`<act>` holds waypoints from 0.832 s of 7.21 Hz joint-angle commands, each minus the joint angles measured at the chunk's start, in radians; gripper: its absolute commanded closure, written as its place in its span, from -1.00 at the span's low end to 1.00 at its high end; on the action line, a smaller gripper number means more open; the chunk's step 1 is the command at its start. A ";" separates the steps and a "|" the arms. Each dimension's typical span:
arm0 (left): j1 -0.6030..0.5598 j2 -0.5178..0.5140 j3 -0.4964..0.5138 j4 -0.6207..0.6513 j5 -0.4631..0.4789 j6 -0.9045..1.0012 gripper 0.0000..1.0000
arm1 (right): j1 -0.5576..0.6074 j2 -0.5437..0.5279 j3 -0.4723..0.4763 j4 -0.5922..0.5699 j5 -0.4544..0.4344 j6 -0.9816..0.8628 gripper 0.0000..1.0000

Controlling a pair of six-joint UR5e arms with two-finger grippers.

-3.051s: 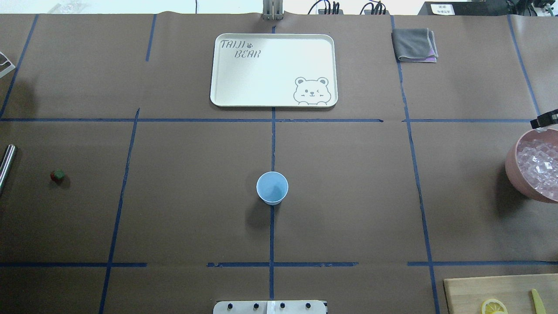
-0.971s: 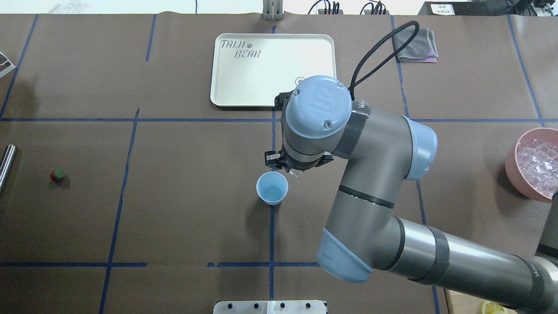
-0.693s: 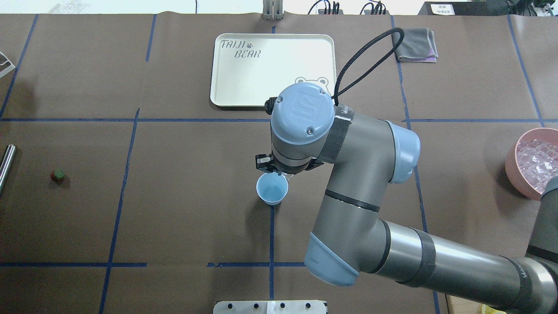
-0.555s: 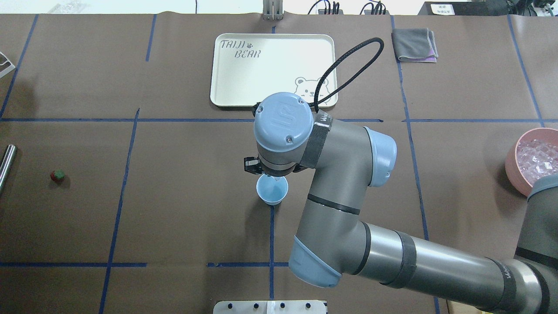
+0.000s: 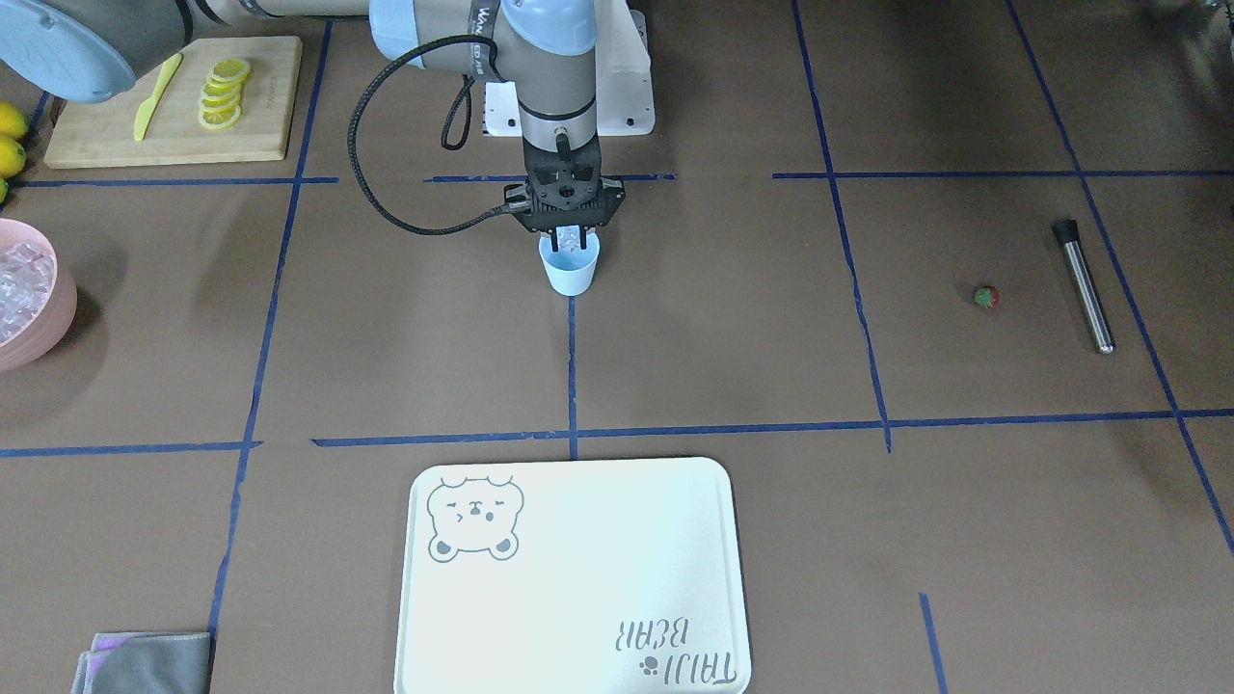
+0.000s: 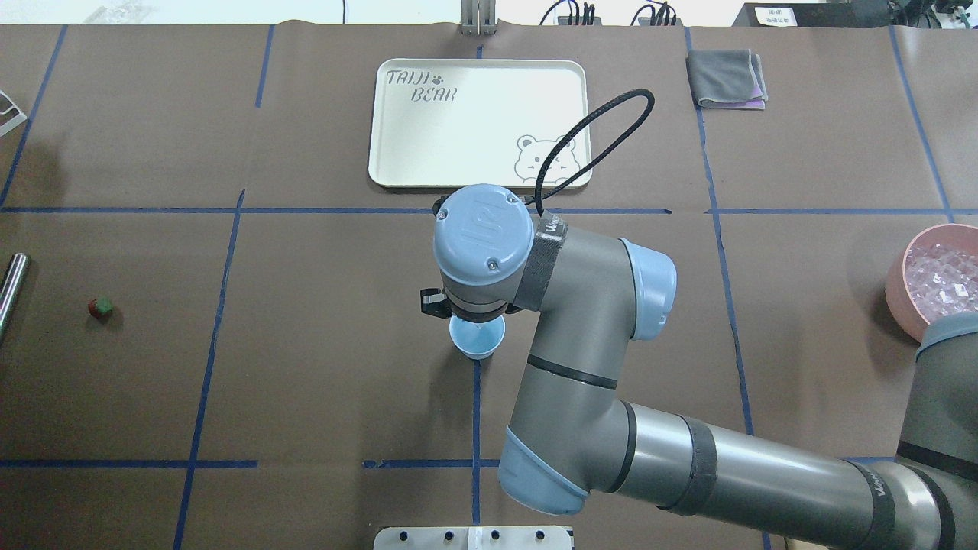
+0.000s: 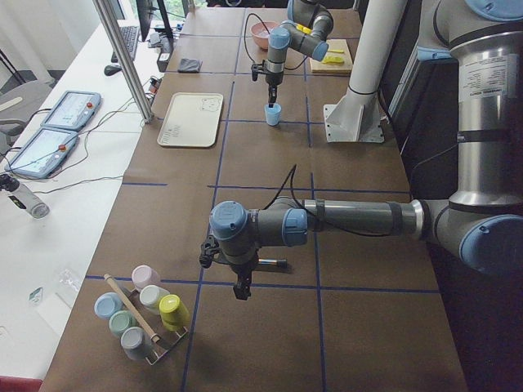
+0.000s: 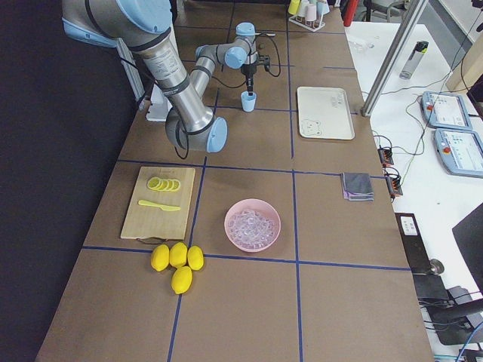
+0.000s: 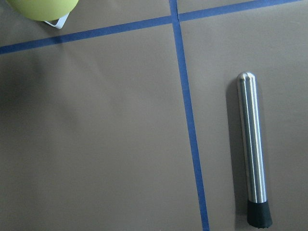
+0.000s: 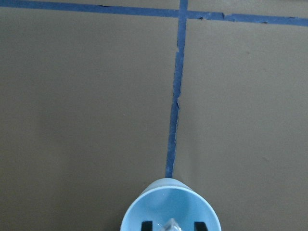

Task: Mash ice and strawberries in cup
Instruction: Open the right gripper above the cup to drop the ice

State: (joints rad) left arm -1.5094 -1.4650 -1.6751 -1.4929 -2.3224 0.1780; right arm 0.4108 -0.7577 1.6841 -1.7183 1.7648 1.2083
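The pale-blue cup stands at the table's middle on a blue tape line; it also shows in the overhead view. My right gripper hangs straight above its mouth, shut on a clear ice cube held between its fingertips just inside the rim. The tiny red strawberry lies far off on my left side, next to a steel muddler. My left gripper hovers over the muddler; I cannot tell whether it is open or shut.
A pink bowl of ice cubes sits at my far right. A white bear tray lies beyond the cup. A cutting board with lemon slices, a grey cloth and a rack of cups stand at the edges.
My right arm came in from the ice bowl with a cube, swept left over the table and now holds it over the cup's mouth. Cup and strawberry have not moved.
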 commanded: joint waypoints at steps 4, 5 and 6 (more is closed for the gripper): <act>0.000 0.000 -0.002 -0.001 0.000 0.000 -1.00 | 0.006 -0.003 0.014 -0.007 -0.010 -0.003 -0.97; 0.000 0.000 0.000 -0.001 0.000 0.000 -1.00 | 0.044 -0.012 0.025 -0.010 0.002 -0.016 -0.98; 0.000 0.000 0.000 -0.001 0.000 0.000 -1.00 | 0.104 -0.087 0.096 -0.009 0.060 -0.053 -0.98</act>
State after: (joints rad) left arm -1.5095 -1.4649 -1.6754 -1.4941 -2.3224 0.1779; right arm 0.4556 -0.7840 1.7208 -1.7265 1.7767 1.1881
